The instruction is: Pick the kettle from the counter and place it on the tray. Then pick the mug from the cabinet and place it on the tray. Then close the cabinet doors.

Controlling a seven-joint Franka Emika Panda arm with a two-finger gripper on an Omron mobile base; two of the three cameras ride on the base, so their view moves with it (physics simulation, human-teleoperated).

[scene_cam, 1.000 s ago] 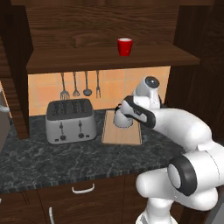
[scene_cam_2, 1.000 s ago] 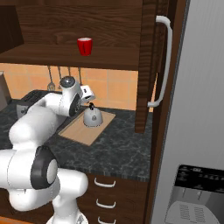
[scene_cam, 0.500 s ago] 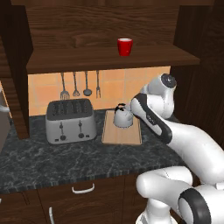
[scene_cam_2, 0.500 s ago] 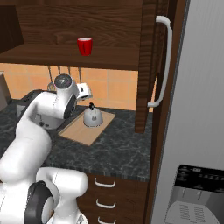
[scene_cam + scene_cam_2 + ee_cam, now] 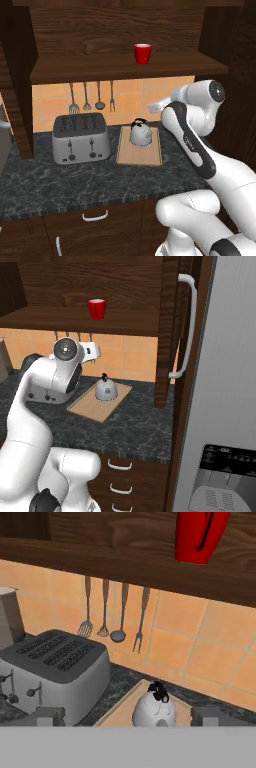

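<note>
The silver-grey kettle [image 5: 140, 132] [image 5: 105, 389] [image 5: 154, 709] stands upright on the tan tray [image 5: 140, 156] [image 5: 89, 407] [image 5: 117, 713], free of any grip. My gripper [image 5: 157, 106] [image 5: 92, 350] [image 5: 130, 716] hovers open above and in front of the kettle, fingertips wide apart with nothing between them. The red mug [image 5: 142, 53] [image 5: 97, 308] [image 5: 200, 537] sits on the shelf of the open cabinet [image 5: 100, 67], higher than the hand. The right cabinet door [image 5: 172, 331] stands open with its silver bar handle [image 5: 187, 326] facing out. The dark counter [image 5: 75, 185] [image 5: 135, 431] carries the tray.
A boxy silver toaster [image 5: 81, 137] [image 5: 55, 667] stands left of the tray. Several utensils [image 5: 92, 97] [image 5: 112, 612] hang on the orange tile wall under the shelf. A grey fridge [image 5: 225, 381] borders the counter on the right.
The hand has let go of the kettle, which stays on the tray, and has risen away from it toward the shelf height.
</note>
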